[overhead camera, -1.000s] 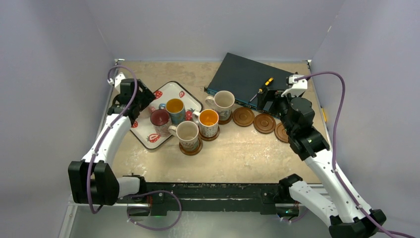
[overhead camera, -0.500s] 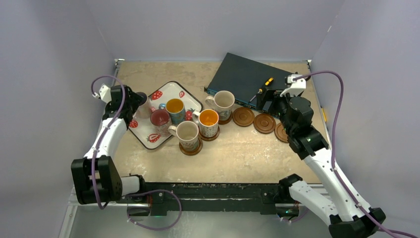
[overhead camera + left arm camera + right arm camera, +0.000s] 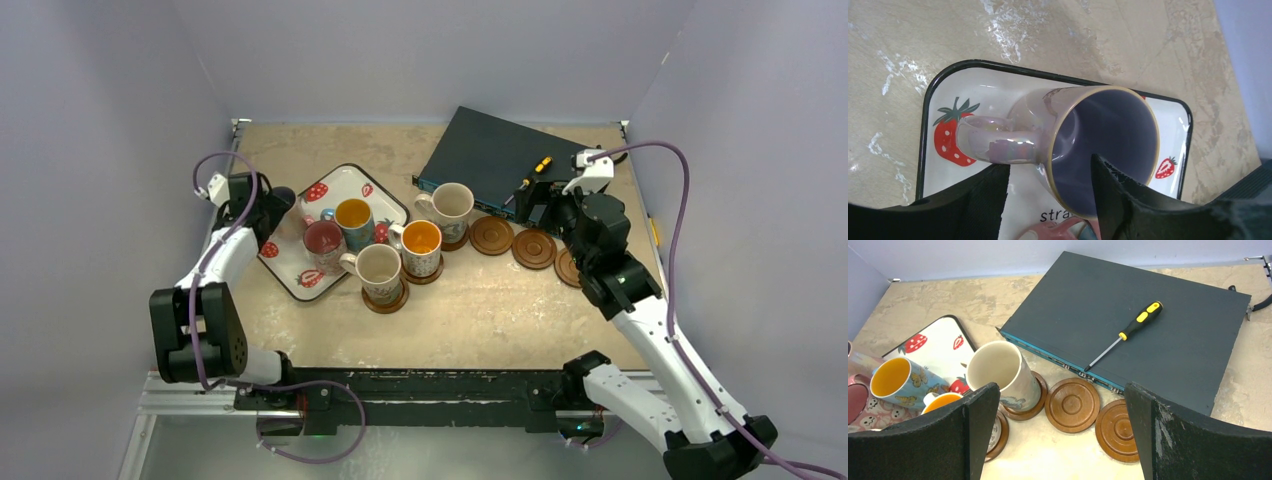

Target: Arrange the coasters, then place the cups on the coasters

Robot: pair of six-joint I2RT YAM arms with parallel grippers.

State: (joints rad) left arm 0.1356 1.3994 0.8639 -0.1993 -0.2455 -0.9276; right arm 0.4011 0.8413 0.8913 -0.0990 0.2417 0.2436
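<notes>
Standing by the near edge, I see three cups that sit on coasters. The near cream cup (image 3: 380, 268) is closest. The orange-inside cup (image 3: 421, 240) is just behind it, and the far cream cup (image 3: 452, 203) is a bit farther back.

To their right lie three bare coasters (image 3: 533, 248) in a bent row. The right gripper (image 3: 1062, 390) hangs above them with its fingers wide apart, holding nothing.

On the left is the strawberry tray (image 3: 973, 87). A pink cup (image 3: 322, 240) and a blue butterfly cup (image 3: 354, 218) stand on it, close together. At the tray's left edge sits a lilac mug (image 3: 1103, 145) with a purple inside. The left gripper (image 3: 1049, 172) hangs over it, with one finger outside by the handle and one over the inside, so the mug's wall is between them. The fingers are apart, and I think they are not pinching yet.

So this step looks like picking up the lilac mug. Next the fingers must squeeze the wall, lift the mug past the other cups, and carry it to a bare coaster.

Far back lies a dark flat box (image 3: 490, 150) with a screwdriver (image 3: 535, 170) on top.
</notes>
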